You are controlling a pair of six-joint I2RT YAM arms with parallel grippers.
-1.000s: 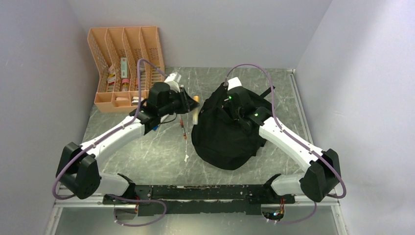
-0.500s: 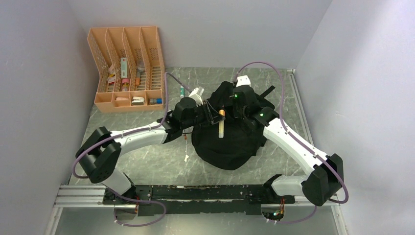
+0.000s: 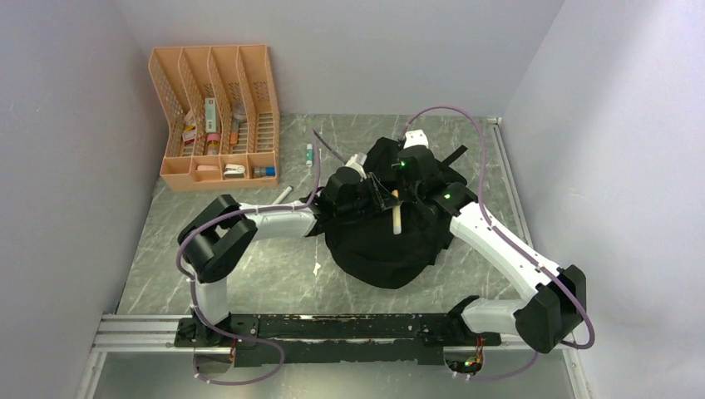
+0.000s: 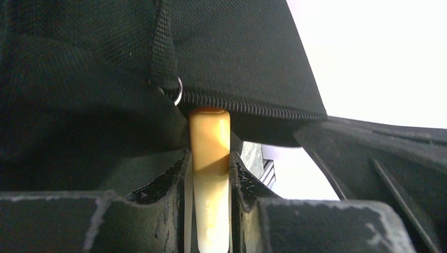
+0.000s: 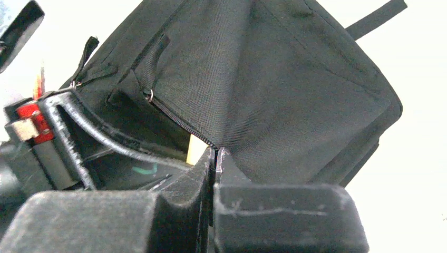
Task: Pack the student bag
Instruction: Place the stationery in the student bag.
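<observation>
Left fingers [image 4: 168,182] clamp tube [image 4: 210,158], cap toward student bag [image 3: 378,249]; right fingers [image 5: 197,176] pinch its flap.

The grey marbled table [image 3: 249,270] stood evenly lit. Plain pale walls [image 3: 374,50] rose behind it and on both sides; a metal rail [image 3: 133,334] ran along its near edge.

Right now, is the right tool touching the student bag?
Touching. The right wrist view shows the right tool shut on the zipper edge of the student bag, pinching the fabric. The left tool holds a yellow tube.
</observation>
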